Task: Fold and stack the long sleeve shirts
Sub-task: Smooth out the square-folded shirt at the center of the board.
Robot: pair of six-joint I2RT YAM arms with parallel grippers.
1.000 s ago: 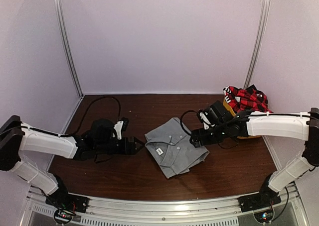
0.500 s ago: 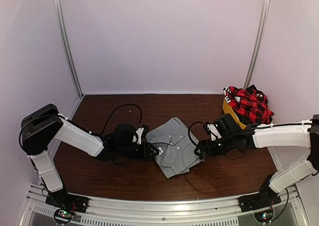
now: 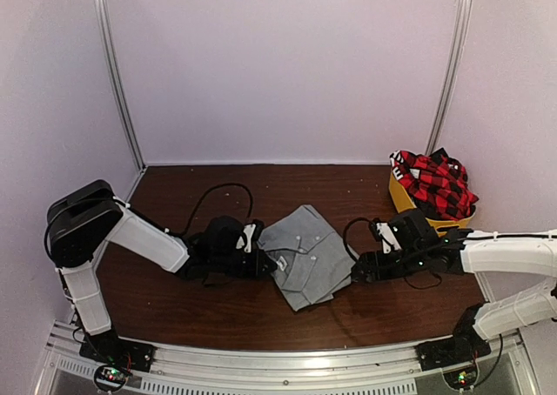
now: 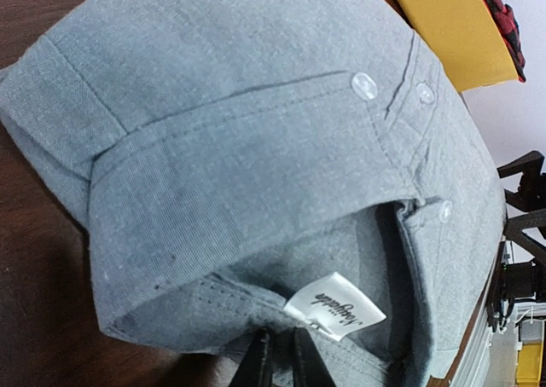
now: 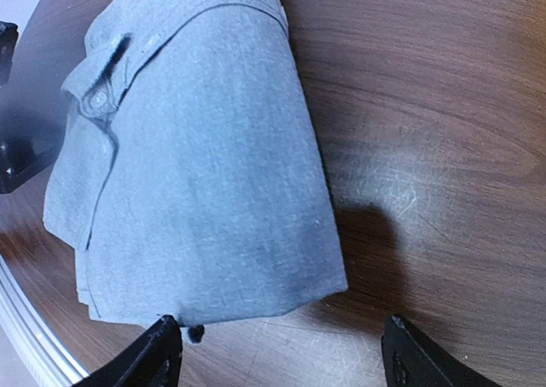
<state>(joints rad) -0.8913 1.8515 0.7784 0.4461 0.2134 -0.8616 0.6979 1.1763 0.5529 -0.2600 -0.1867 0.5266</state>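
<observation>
Left gripper (image 4: 277,361): the fingers are sitting close together at the collar edge of the light-grey shirt (image 3: 305,256), right by the white neck label (image 4: 334,308), and appear to be pinching the cloth there. Right gripper (image 5: 286,357): it is hanging released, fingers spread wide and straddling the shirt's lower corner, nothing between them.

You are working the grey shirt on the dark wooden table (image 3: 218,312), well to the left of the yellow tub (image 3: 405,199). The left gripper is on the shirt's side away from the tub and the right gripper on the side facing it. The red-and-black plaid shirt (image 3: 432,179) is lying heaped on the tub, untouched.

Step, as I am reading it: the grey shirt is already a folded packet, and you are taking hold at both ends to move or tidy it. Next, you need the right fingers closing on that corner through all layers.

Cloth is a soft, fine weave, with clear buttons (image 4: 364,85), stitched placket and rounded fold edges.
</observation>
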